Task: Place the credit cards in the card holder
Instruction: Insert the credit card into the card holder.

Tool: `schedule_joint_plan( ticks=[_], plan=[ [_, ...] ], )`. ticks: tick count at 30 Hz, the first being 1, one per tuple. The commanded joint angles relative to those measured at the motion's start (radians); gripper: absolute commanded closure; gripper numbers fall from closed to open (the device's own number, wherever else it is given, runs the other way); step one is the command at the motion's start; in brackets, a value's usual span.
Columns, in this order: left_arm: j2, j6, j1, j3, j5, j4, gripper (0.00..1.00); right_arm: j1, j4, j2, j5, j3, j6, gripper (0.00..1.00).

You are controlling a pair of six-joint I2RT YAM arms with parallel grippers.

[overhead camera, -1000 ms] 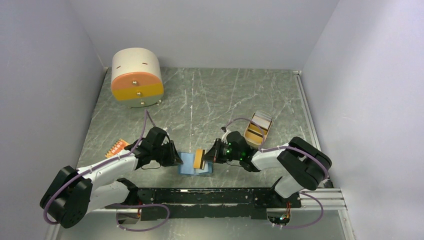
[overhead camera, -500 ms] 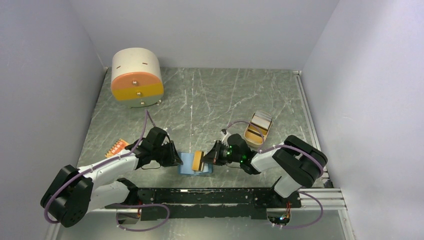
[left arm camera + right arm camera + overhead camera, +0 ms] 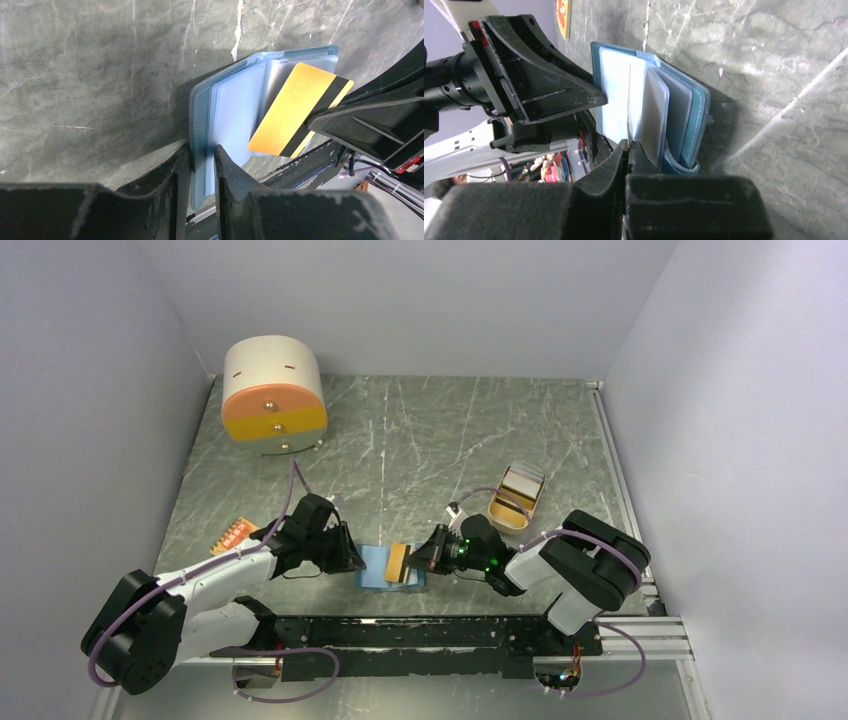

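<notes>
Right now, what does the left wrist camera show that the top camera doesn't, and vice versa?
Left wrist only: clear sleeves in the card holder. Top only: the round drawer box, the tan tray, a loose orange card. Both: left jaws pinching the open holder, right jaws gripping the card.

The card holder (image 3: 373, 570) is a small blue wallet with a lighter blue inside. It lies open between the two arms with its clear leaves fanned upward, and the left gripper (image 3: 202, 150) pinches the edge of its cover. A yellow card (image 3: 295, 112) with a black stripe hangs tilted over the leaves, one end clamped in the right gripper (image 3: 628, 145). More cards (image 3: 520, 482), whitish and orange, stand in the tray (image 3: 505, 525).
</notes>
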Motion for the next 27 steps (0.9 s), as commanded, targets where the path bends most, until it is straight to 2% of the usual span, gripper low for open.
schedule_joint_plan(
  ticks=[1, 12, 27],
  plan=[
    [-0.010, -0.001, 0.006, -0.005, -0.003, -0.002, 0.72, 0.005, 0.101, 0.024, 0.031, -0.003, 0.024, 1.00],
    [-0.025, -0.006, 0.005, -0.013, 0.000, -0.002, 0.72, 0.005, 0.049, -0.029, 0.113, -0.026, 0.011, 1.00],
    [-0.005, -0.006, 0.006, -0.030, -0.005, 0.013, 0.73, 0.005, 0.026, -0.021, 0.140, -0.031, -0.011, 1.00]
  ],
)
